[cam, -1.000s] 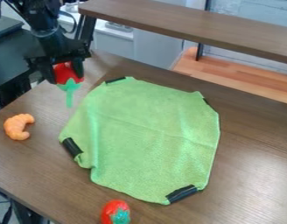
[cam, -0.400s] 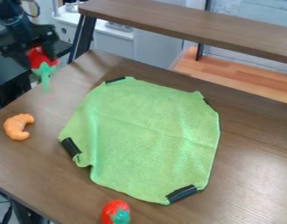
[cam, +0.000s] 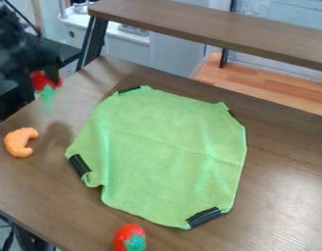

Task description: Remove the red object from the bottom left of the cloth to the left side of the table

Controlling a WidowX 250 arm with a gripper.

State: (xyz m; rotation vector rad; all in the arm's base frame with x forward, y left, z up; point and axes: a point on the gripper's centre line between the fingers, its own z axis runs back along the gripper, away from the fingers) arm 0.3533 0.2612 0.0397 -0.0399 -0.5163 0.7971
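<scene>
Claw closed around red object

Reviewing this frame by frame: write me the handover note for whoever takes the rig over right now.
Gripper: at the picture's upper left, by the table's left edge, closed on the red object, whose green part hangs below it.
Job's places: the green cloth lies mid-table; the table's left side holds an orange curved toy.
Done: the red object is off the cloth and held.
Left: set it down on the table's left side and let go, probably best clear of the orange toy.
Note: a second red item sits at the bottom edge, off the cloth.
</scene>
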